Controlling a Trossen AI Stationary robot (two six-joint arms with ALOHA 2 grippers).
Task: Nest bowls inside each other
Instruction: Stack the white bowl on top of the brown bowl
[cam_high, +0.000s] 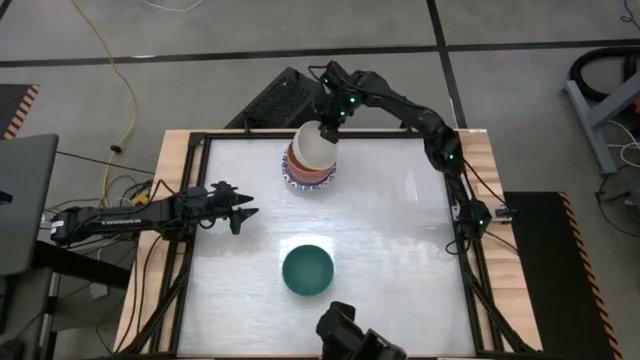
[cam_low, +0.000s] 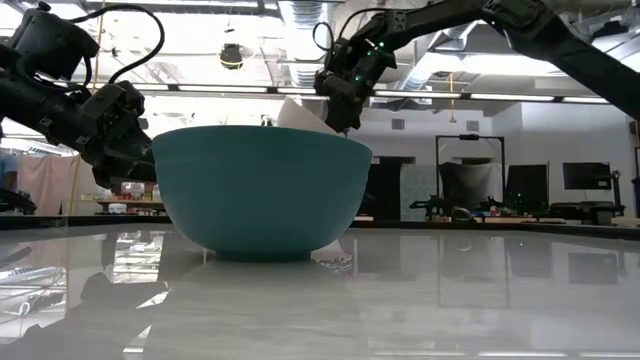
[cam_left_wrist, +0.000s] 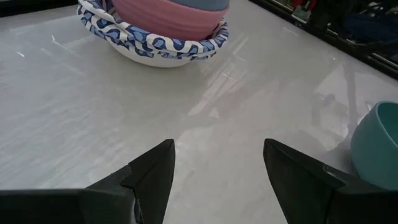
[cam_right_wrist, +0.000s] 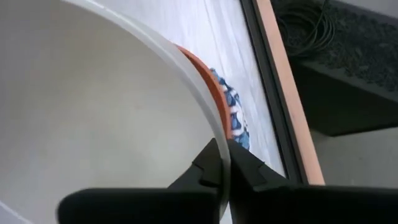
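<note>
The table (cam_high: 400, 250) carries a nested stack of bowls (cam_high: 308, 172) near its far edge. The right gripper (cam_high: 330, 128) pinches the cream bowl's (cam_high: 313, 146) rim above that stack. The dark green bowl (cam_high: 307, 270) sits just in front of the table's middle. The left gripper (cam_high: 243, 212), fingers apart, hovers near the left edge.

1. The high view looks straight down on the whole table (cam_high: 400, 230) from well above.
2. The low view sits at tabletop level, very close to the dark green bowl (cam_low: 260, 190), facing the room behind.
3. The left wrist view looks forward over the tabletop, sharing the bowl stack (cam_left_wrist: 155, 31) with the high view.
4. The right wrist view presses close against the cream bowl (cam_right_wrist: 93, 112).
</note>
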